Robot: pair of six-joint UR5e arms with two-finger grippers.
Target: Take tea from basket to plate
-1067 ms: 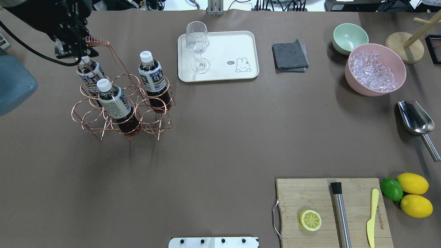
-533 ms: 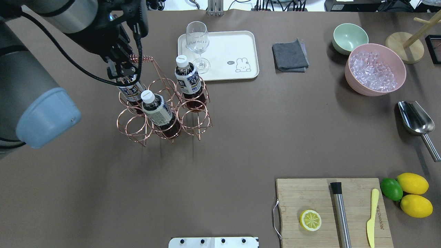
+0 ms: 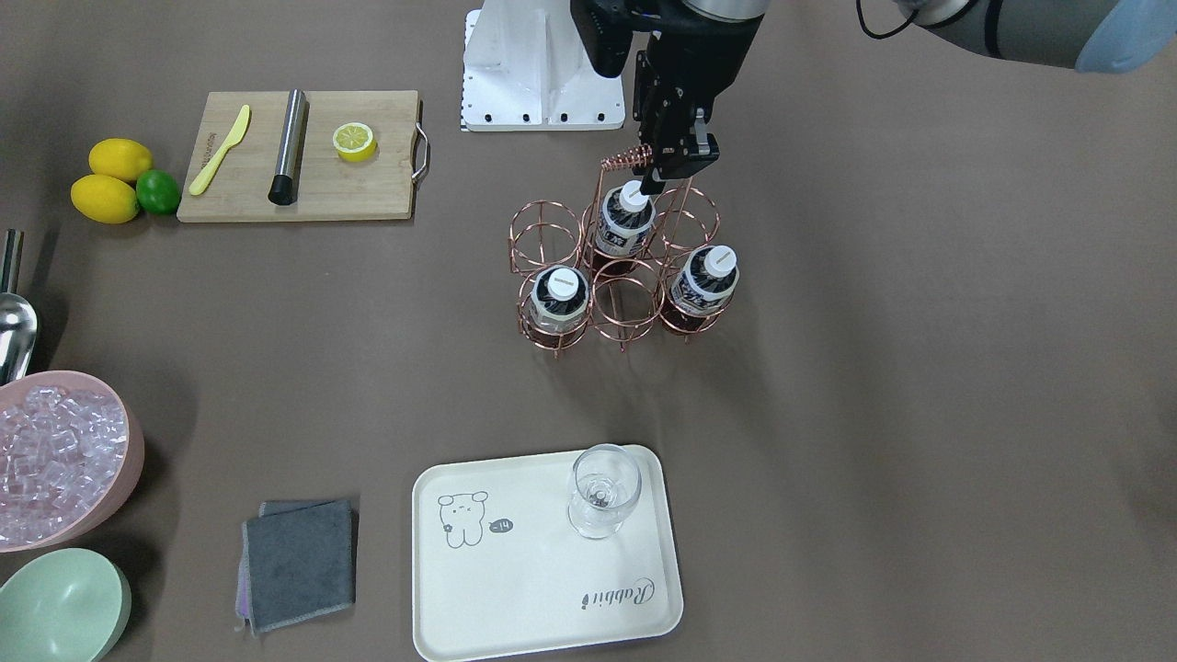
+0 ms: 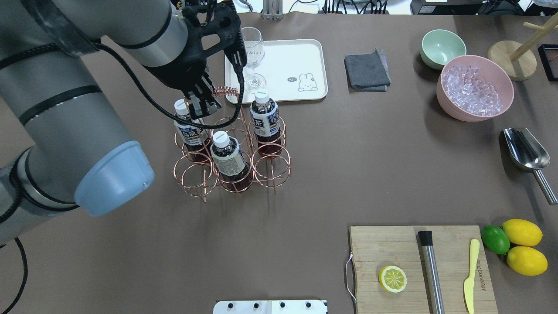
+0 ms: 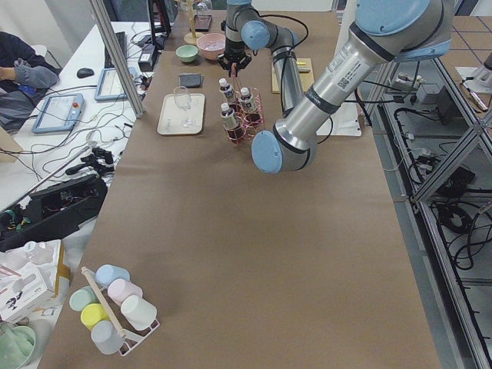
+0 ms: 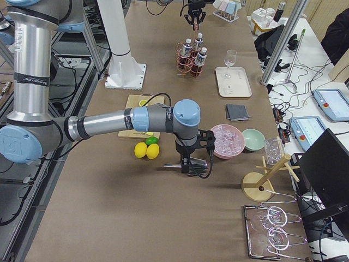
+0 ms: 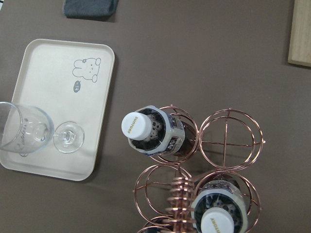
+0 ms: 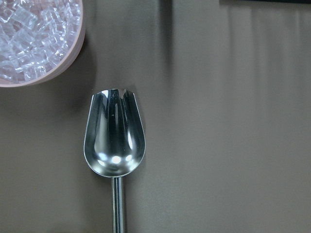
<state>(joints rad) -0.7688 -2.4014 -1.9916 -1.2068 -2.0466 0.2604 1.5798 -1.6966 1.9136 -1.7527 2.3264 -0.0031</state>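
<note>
Tea point(image 4: 264, 114) — three bottles — stands in the basket point(image 4: 223, 90) near the plate point(image 4: 305, 56); left tool point(image 4: 201, 104) pinches its coiled handle; right tool point(image 6: 191, 164) — wide open.

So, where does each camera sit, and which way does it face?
Front-facing: across the table, facing the robot; left claw at the basket.
Overhead: behind the robot, facing forward, down; left arm.
Exterior left: table end; left arm near.
Exterior right: opposite end; right arm near.
Left wrist: down on basket, plate; no body.
Right wrist: down on scoop; no body.
Front-facing and overhead share the plate.
</note>
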